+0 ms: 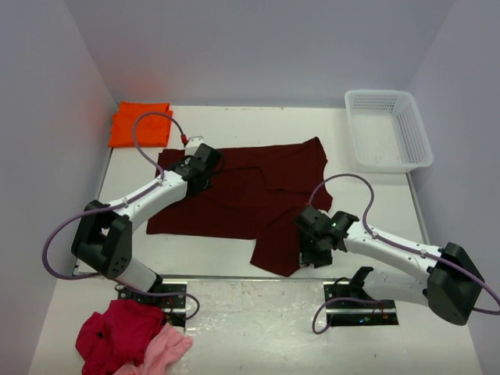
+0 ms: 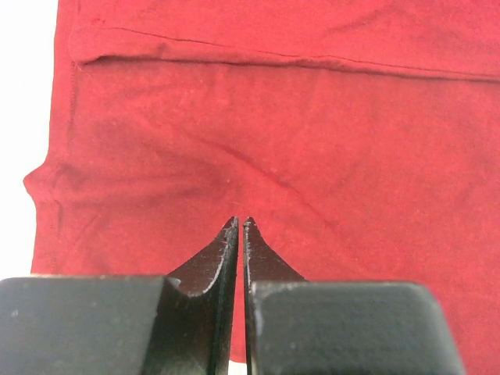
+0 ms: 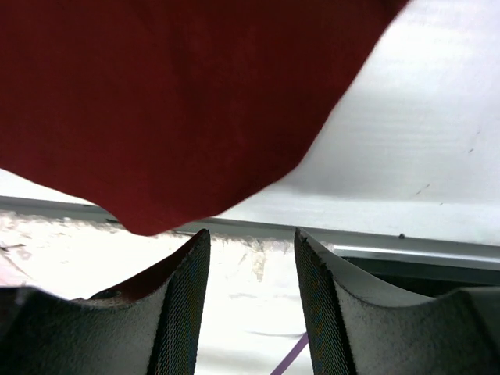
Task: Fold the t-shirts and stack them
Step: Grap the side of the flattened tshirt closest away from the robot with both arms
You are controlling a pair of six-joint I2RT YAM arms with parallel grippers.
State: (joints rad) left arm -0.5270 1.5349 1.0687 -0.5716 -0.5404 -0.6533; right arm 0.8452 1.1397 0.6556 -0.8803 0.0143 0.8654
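While maroon t-shirt (image 1: 258, 195) lies under left gripper (image 2: 239, 226) | right gripper (image 3: 251, 233) beside its corner

Two arms: left arm (image 1: 148, 195) and right arm (image 1: 391, 248), with white shell links between black joint housings. A lilac cable (image 1: 134, 142) loops along each, and the left one ends in a red connector (image 1: 183, 141). Black base plates (image 1: 361, 311), bolted down. Left gripper (image 2: 240, 223) — smooth black, tapering to fine points. Right gripper (image 3: 251, 234) — black, inner faces finely cross-hatched.
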